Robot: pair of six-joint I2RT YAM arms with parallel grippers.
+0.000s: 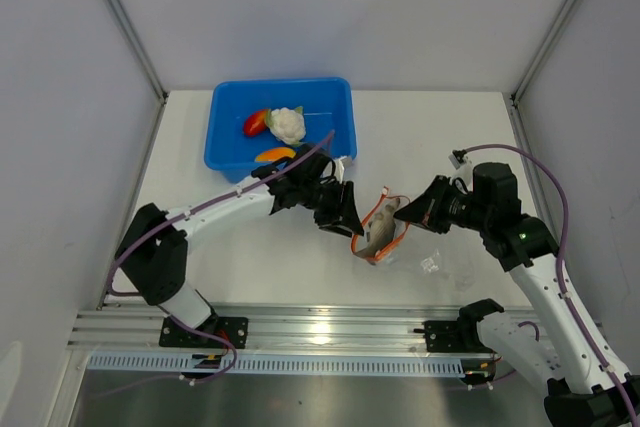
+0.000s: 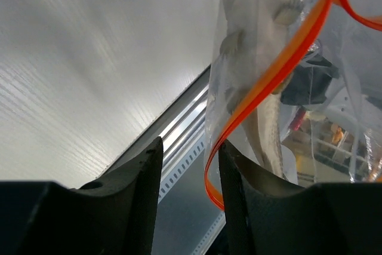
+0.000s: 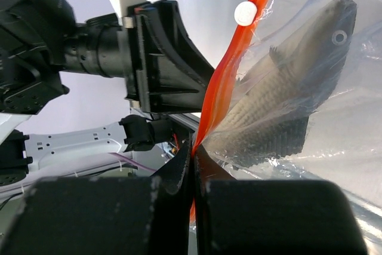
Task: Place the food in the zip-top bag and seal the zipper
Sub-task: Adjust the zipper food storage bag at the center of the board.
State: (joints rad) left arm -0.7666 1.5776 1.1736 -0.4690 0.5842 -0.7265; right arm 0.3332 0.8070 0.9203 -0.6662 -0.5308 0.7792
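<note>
The clear zip-top bag (image 1: 380, 237) hangs above the table between my two grippers, with the dark grey fish (image 3: 286, 94) inside it. My right gripper (image 3: 192, 153) is shut on the red-orange zipper (image 3: 224, 82) at the mouth's end. My left gripper (image 2: 190, 147) stands open. A loop of the zipper (image 2: 280, 64) lies between its jaws, against the right finger (image 2: 239, 177), and the fish (image 2: 262, 106) shows behind it. The white cauliflower (image 1: 288, 125), the red pepper (image 1: 256, 122) and the orange piece (image 1: 274, 154) lie in the blue tub (image 1: 225, 147).
The blue tub stands at the back left of the white table. Part of the bag's clear film shows by the right arm. A metal rail (image 1: 320, 332) runs along the near edge. Grey walls close in on both sides.
</note>
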